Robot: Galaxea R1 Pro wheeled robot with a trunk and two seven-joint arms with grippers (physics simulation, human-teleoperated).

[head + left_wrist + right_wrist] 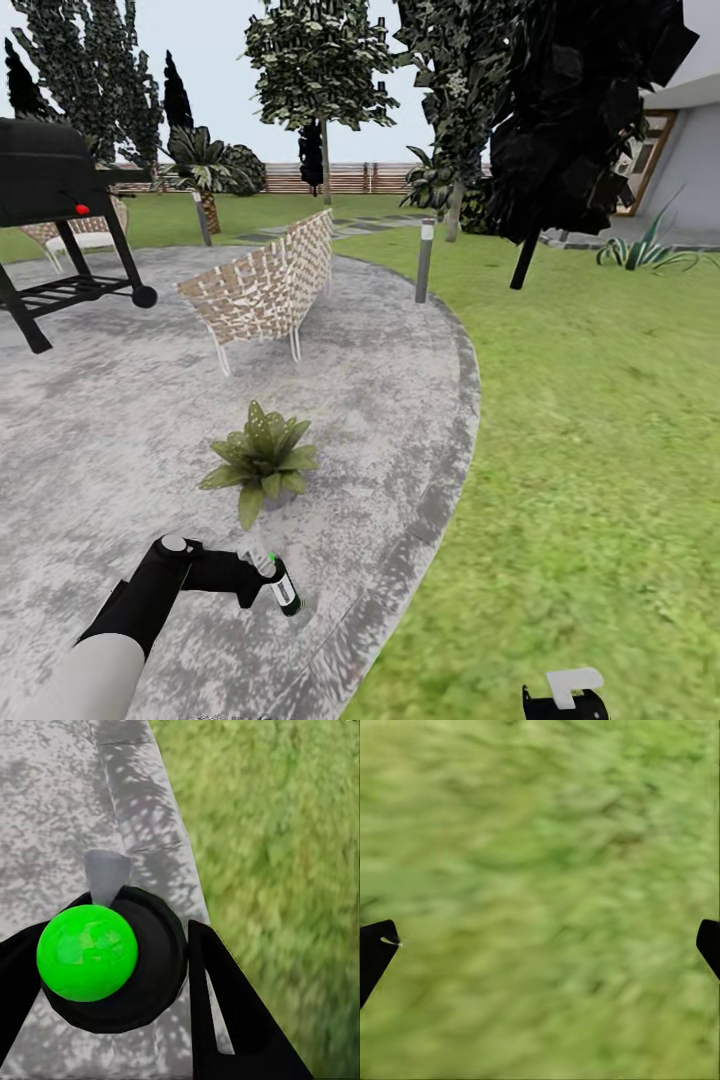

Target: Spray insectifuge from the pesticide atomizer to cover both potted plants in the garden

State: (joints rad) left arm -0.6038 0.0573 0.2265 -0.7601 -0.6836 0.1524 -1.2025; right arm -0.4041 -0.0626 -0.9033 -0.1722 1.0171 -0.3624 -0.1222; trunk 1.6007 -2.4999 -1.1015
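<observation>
The left gripper (pixel 262 580) is gripping the pesticide atomizer (pixel 278 582), its fingers (pixel 225 1020) pressing against the dark body on both sides, the bottle tilting over the round paving (pixel 120 430) just short of the potted plant (pixel 260 462); in the left wrist view the atomizer's top is showing a bright green spot (pixel 88 952) and a grey cone of spray. On the lawn (pixel 600 450) side of the potted plant and nearer the camera, the right gripper (pixel 566 700) is hanging with its fingertips (pixel 375 952) spread wide apart over grass, holding nothing. The potted plant is sitting on the paving, near its curved stone edge; beyond the plant a woven chair (pixel 265 285) is standing, with a black grill (pixel 55 215) off to its left and a short post lamp (pixel 425 260) at the paving's rim to its right. Further past the plant, trees and a slatted wooden fence (pixel 340 178) are closing off the garden.
</observation>
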